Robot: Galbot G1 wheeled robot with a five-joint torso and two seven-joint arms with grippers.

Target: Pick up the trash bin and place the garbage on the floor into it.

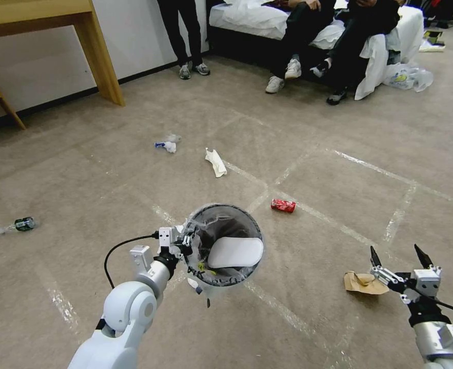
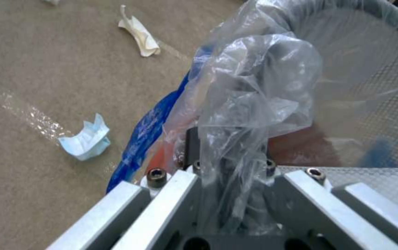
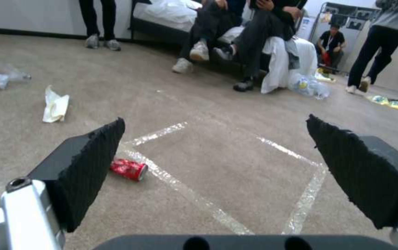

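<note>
My left gripper (image 1: 186, 247) is shut on the near-left rim of the trash bin (image 1: 223, 207) and holds it above the floor (image 1: 339, 174). A flat white slipper (image 1: 235, 252) lies inside the bin. In the left wrist view the clear bag (image 2: 254, 90) with blue marks bunches over the rim (image 2: 384, 14) and hides the fingertips. My right gripper (image 1: 398, 254) is open well above the floor, right beside a crumpled brown paper bag (image 1: 362, 283). Between its spread fingers (image 3: 92, 163) I see a crushed red can (image 3: 128, 169). The can (image 1: 282, 205) lies just beyond the bin.
A white wrapper (image 1: 215, 162), a blue-and-white wrapper (image 1: 167, 144) and a small bottle (image 1: 18, 224) lie on the carpet. A blue tissue (image 2: 85, 139) rests near the bin. A wooden table leg (image 1: 100, 56) stands at the back left. People sit on a bed (image 1: 247, 20) at the back.
</note>
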